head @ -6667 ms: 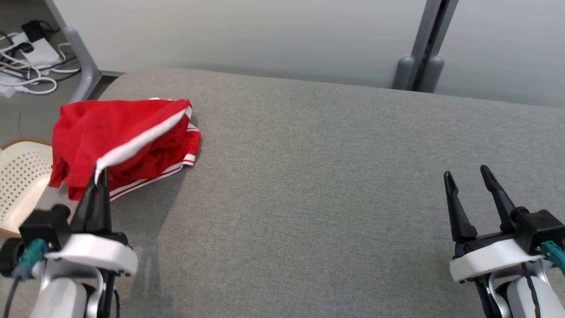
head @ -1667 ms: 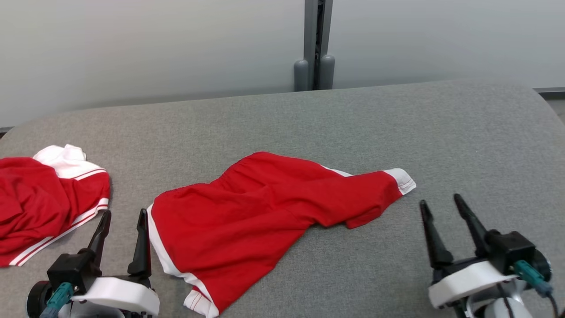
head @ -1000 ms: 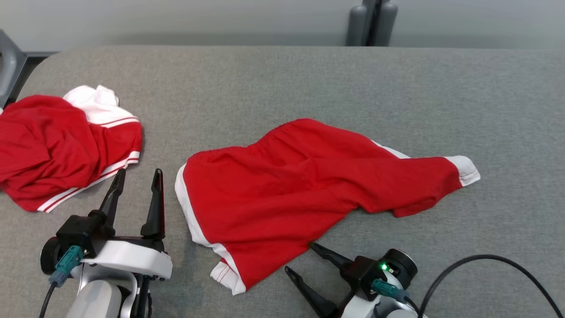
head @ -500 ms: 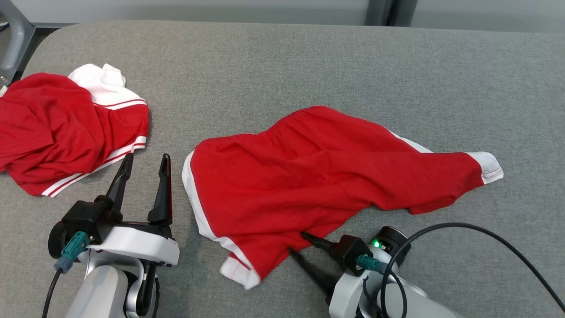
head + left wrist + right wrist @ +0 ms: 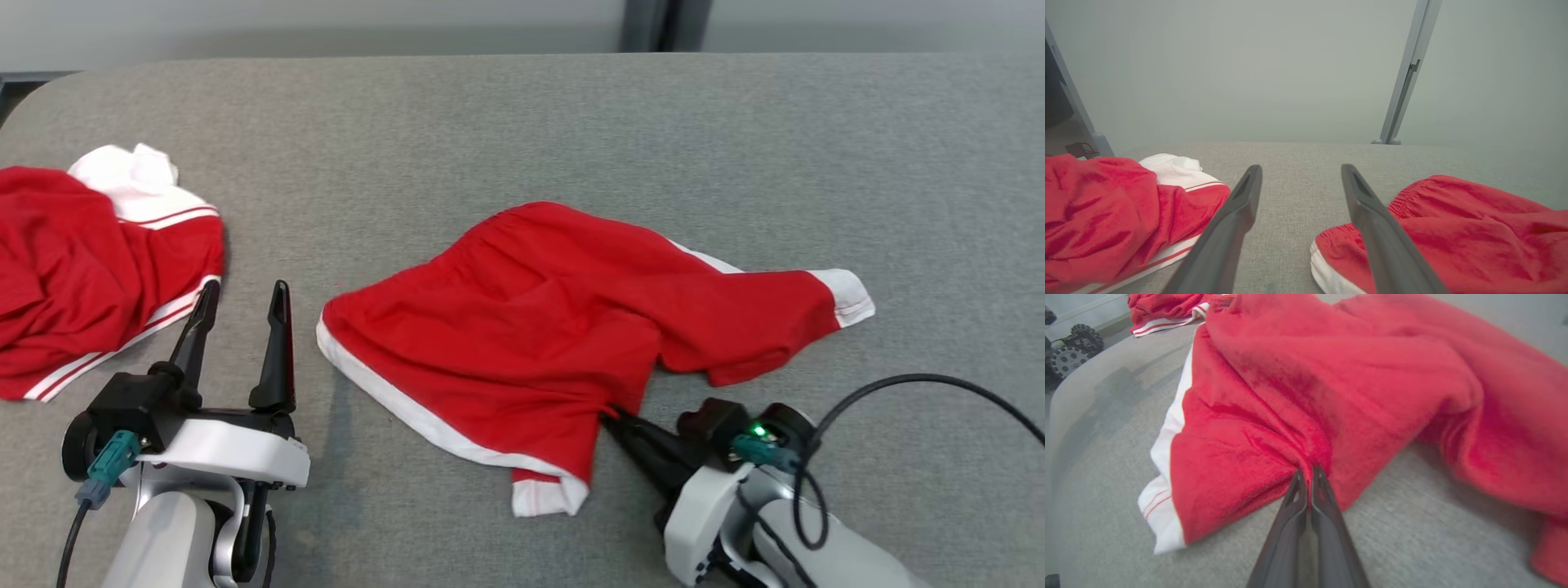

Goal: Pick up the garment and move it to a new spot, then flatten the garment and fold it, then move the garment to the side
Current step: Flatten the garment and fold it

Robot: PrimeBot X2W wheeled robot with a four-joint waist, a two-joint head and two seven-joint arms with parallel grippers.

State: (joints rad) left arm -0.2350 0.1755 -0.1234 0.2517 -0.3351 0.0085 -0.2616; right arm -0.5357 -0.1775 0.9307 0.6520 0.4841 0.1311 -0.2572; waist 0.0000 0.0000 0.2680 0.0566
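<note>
The red shorts (image 5: 522, 327) lie in the middle of the head view on the grey fabric-covered table (image 5: 490, 122), rumpled rather than flat. Their gathered waistband (image 5: 506, 219) is toward the top of the frame. One white-trimmed leg hem (image 5: 424, 420) runs along the lower left and the other white hem (image 5: 849, 294) points to the right. A fold crosses the cloth just right of centre.

At the shorts' lower edge, roughly where the two legs meet, the right gripper (image 5: 611, 415) comes in from the lower right of the head view. Its two dark fingers are pressed together on a pinch of the red cloth. In the right wrist view the fingertips (image 5: 1298, 482) meet at a point where creases in the fabric run together, and the cloth there is drawn up into a small ridge. A green light (image 5: 758, 430) glows on that wrist, and a black cable (image 5: 898, 384) loops over the table beside it.

The left gripper (image 5: 245, 286) sits at the lower left of the head view, jaws spread wide and holding nothing. Its fingers point up the frame over bare table, just left of the shorts' white hem and touching neither garment.

A second red and white garment (image 5: 82, 269) lies bunched at the left edge of the head view, well apart from the shorts. Beyond the table stands a pale grey wall with a grey upright post (image 5: 1404, 81).
</note>
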